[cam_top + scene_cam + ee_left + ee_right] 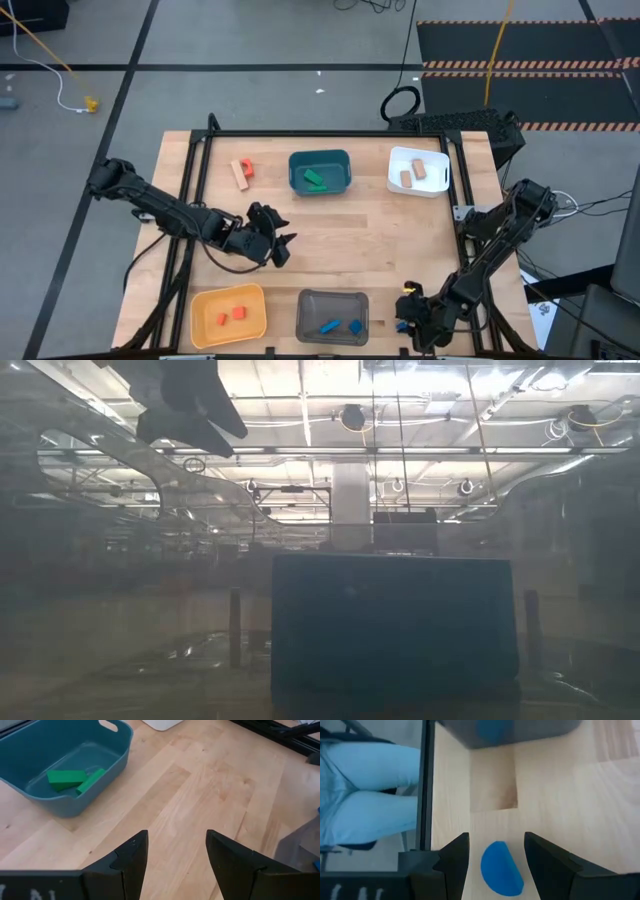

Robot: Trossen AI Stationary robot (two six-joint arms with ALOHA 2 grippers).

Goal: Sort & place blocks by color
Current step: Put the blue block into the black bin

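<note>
A blue half-round block lies flat on the table near its front right edge. My right gripper is open, slanting down over the block with one finger on either side of it; I see no touch. My left gripper is open above bare wood at the table's left middle, holding nothing. A red block and a tan block lie loose on the table at the far left. Green blocks lie in the teal bin.
The yellow bin at the front left holds red-orange blocks. The grey bin at the front middle holds blue ones, and the white bin at the far right holds tan ones. A person's legs show beyond the table's front frame.
</note>
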